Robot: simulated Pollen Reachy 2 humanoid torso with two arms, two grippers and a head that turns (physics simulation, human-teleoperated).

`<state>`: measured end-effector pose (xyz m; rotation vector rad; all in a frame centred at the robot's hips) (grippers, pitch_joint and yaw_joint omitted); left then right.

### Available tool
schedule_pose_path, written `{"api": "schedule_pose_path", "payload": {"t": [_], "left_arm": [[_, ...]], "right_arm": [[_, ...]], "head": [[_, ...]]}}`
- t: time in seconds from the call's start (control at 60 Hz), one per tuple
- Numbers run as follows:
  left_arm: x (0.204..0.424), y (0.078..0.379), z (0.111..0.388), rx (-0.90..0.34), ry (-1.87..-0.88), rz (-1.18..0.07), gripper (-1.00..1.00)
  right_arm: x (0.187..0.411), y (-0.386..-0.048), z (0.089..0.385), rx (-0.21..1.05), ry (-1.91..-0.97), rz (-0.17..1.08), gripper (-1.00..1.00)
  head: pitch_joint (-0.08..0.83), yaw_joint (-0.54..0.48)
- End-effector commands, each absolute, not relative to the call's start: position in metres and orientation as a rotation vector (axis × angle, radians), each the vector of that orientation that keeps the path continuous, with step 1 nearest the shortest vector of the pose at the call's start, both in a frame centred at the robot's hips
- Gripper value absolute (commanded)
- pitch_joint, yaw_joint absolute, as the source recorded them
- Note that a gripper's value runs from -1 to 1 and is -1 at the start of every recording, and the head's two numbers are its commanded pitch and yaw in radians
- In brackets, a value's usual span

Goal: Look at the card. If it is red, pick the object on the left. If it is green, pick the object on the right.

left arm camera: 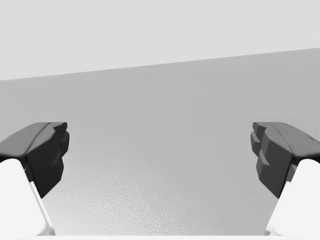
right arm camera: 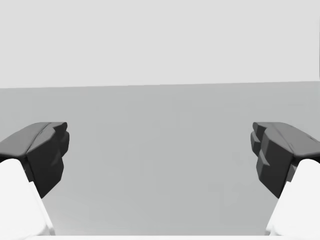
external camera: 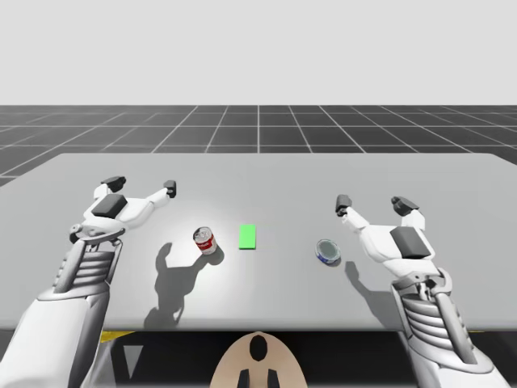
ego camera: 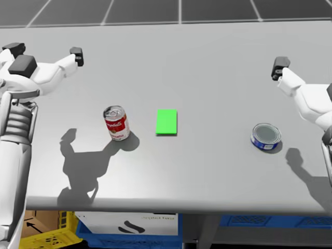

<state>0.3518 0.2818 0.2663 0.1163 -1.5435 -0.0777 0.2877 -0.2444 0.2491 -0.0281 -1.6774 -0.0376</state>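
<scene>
Card (ego camera: 166, 122) is green, so the pick is the thing on the right: the low blue can (ego camera: 266, 137), upright on the counter (ego camera: 207, 67), well apart from the red can (ego camera: 116, 123) on the card's other side. Right gripper (external camera: 371, 202) hovers near it, further out, jaws wide open and empty. I'd bring it over the can, drop straight down, and close across the sides. Left gripper (external camera: 141, 185), also open, can sit out.

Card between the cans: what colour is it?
The card is plain green, clearest in the head view.
</scene>
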Motion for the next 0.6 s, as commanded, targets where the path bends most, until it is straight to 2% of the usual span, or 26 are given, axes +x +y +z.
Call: {"api": "schedule_pose_path", "payload": {"t": [0.017, 0.217, 0.483, 0.6], "left_arm": [[0.3514, 0.2813, 0.2663, 0.118, -1.542, -0.08, -1.0], [0.3507, 0.2802, 0.2666, 0.116, -1.543, -0.081, -1.0], [0.3501, 0.2792, 0.2676, 0.115, -1.544, -0.082, -1.0], [0.3494, 0.2791, 0.2682, 0.116, -1.546, -0.082, -1.0]], "right_arm": [[0.2871, -0.2412, 0.2468, -0.024, -1.673, -0.034, -1.0], [0.2875, -0.2409, 0.2466, -0.033, -1.676, -0.02, -1.0], [0.2882, -0.2405, 0.2458, -0.032, -1.674, -0.002, -1.0], [0.2883, -0.2396, 0.2451, -0.03, -1.672, 0.001, -1.0]], "head": [[0.699, 0.05], [0.691, -0.02], [0.729, -0.25], [0.741, -0.31]]}}
